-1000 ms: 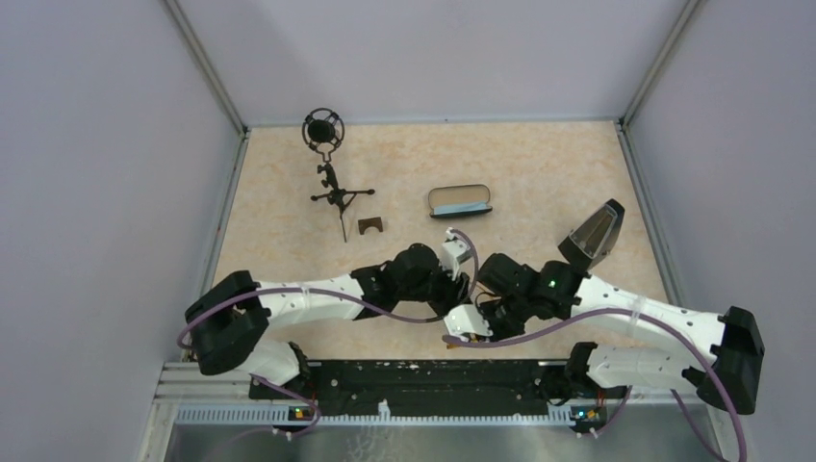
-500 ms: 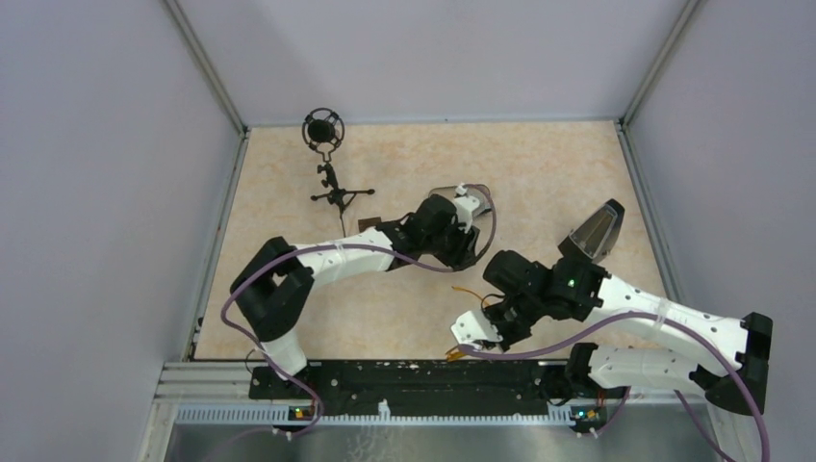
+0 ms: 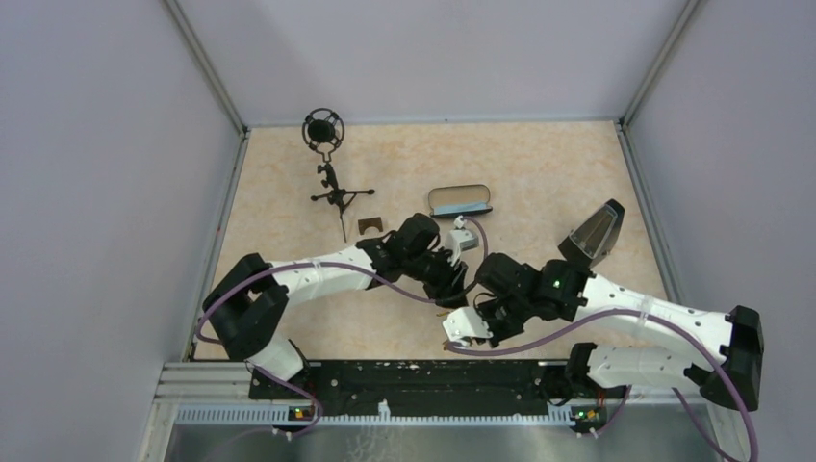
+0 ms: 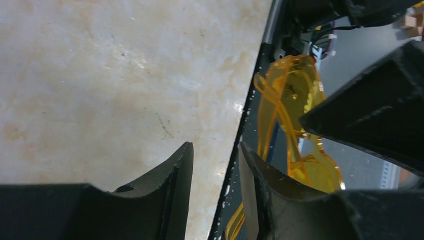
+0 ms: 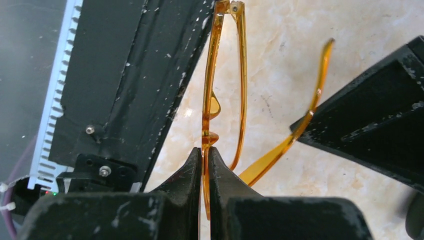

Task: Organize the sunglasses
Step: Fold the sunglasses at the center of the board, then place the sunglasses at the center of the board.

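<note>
- At the near edge of the table (image 3: pixel 289 221), the right gripper (image 5: pixel 205 159) is pinched tight on the sunglasses (image 5: pixel 212 106), holding them by the frame with one arm splayed out.
- Just beyond, the left gripper (image 4: pixel 214 156) stands part open and empty beside the lenses.
- Farther back, an oblong container (image 3: pixel 460 200) lies open. The glasses are neither folded nor stowed, so most of the work appears to remain.
- Change: the left arm, stretched to that container a moment ago, is back by the glasses.

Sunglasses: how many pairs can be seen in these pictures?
1. The orange sunglasses are pinched by the right gripper over the table's near edge. Another pair may lie hidden from these views.
</note>
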You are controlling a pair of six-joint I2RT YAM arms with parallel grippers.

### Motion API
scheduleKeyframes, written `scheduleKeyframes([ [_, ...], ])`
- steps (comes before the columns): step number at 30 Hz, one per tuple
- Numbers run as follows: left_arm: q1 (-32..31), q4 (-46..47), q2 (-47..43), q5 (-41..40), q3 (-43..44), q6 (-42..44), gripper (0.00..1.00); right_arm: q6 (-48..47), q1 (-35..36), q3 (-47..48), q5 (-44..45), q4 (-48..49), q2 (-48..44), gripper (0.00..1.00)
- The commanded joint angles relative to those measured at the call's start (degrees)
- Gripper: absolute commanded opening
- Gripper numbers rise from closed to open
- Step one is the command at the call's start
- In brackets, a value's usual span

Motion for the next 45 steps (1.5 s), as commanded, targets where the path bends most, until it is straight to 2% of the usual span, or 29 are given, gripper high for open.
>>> scheduleKeyframes([
  [1, -0.55, 5.95, -4.00, 5.46, -2.62, -2.71, 0.45, 2.86, -1.41, 0.73, -0.04, 7.05, 1.23, 0.00],
  [7, -1.12, 9.07, -4.78, 5.01, -5.53, -4.92, 0.43, 4.43, -7.16, 2.04, -4.19, 9.98, 4.45, 0.00],
  [12, -0.77, 9.40, -4.51, 1.23, -6.41, -7.93, 0.44, 4.68, -8.51, -0.51, -5.24, 12.33, 6.71, 0.00],
  [15, 0.22, 3.22, -4.01, -8.98, -4.75, -10.06, 0.57, 3.21, -9.63, -2.85, -5.93, 12.89, 8.47, 0.00],
  [18, 3.21, -4.37, -4.69, -20.81, -3.46, -13.88, 0.64, 0.19, -12.03, -3.57, -7.36, 10.89, 11.71, 0.00],
  [22, 6.96, -1.94, -10.02, -26.11, -8.38, -16.27, 0.69, -3.95, -16.52, -1.30, -10.56, 7.18, 17.50, 0.00],
  [26, 7.79, -1.70, -17.28, -33.60, -12.84, -19.41, 0.72, -7.65, -20.11, 2.11, -12.07, 4.60, 26.09, 0.02],
  [32, 8.00, -2.93, -27.29, -43.99, -16.87, -21.96, 0.75, -12.75, -25.94, 12.46, -15.53, -2.31, 40.45, 0.03],
  [37, 7.99, -3.24, -31.79, -44.98, -18.50, -21.75, 0.76, -15.78, -29.37, 21.03, -16.77, -6.89, 48.23, 0.11],
  [40, 7.98, -3.19, -32.87, -44.05, -19.40, -21.90, 0.76, -15.99, -30.68, 24.15, -17.20, -7.39, 49.99, 0.29],
  [45, 8.00, -2.25, -34.25, -41.49, -20.77, -21.53, 0.76, -15.02, -32.18, 27.41, -17.98, -7.87, 50.12, 0.47],
])
